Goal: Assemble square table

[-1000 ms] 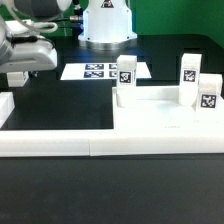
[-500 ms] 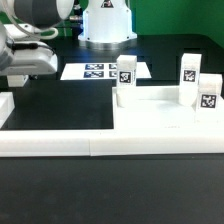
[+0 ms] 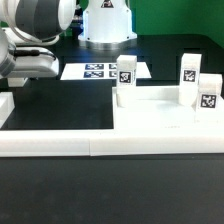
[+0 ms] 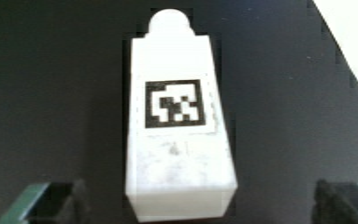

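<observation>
Table leg [image 4: 172,125] lies between the wide-open gripper [image 4: 194,205] fingers, arm poised above, gripping nothing.

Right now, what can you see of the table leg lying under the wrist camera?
The leg is a short white block, plastic by its look, with a rounded peg at one end and a black-and-white tag on its upper face. It lies flat on the black table. The open gripper straddles it; neither finger touches it.

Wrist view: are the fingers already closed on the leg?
No: the fingers stand well apart, with dark gaps on either side of the tagged white leg, touching neither side.
</observation>
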### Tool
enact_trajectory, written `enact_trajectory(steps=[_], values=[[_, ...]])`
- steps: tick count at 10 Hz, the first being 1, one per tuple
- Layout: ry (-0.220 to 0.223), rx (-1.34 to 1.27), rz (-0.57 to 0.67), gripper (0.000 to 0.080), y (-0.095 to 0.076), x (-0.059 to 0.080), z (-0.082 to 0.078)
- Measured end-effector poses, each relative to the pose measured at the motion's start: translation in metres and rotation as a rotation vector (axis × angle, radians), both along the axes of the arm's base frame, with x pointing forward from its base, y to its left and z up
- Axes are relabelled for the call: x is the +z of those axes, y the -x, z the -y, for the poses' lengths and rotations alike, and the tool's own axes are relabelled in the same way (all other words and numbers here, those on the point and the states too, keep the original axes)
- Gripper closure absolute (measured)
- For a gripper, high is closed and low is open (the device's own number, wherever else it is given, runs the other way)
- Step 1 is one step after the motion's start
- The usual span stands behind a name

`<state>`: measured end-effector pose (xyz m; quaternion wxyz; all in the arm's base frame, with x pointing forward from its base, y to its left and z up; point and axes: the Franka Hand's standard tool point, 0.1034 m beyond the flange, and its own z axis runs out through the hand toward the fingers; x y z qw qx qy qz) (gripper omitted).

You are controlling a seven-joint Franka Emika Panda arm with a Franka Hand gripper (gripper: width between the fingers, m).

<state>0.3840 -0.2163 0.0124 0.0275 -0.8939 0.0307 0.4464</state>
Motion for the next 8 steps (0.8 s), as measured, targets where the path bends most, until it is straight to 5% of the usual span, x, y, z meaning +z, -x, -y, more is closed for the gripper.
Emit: enact_trajectory(steps=[2, 3, 5, 8], values=[[0.0, 0.0, 0.0, 0.0534, 0.0002, -0.0001, 0.0001], [0.0, -0.001, 0.0, 0.0534, 0.0003, -0.0001, 0.0001], [0.0, -0.001, 0.0, 0.0771, 0.0004, -0.0001, 0.0003], [0.0, -0.001, -0.001, 0.0797, 0.0006, -0.0001, 0.0004]])
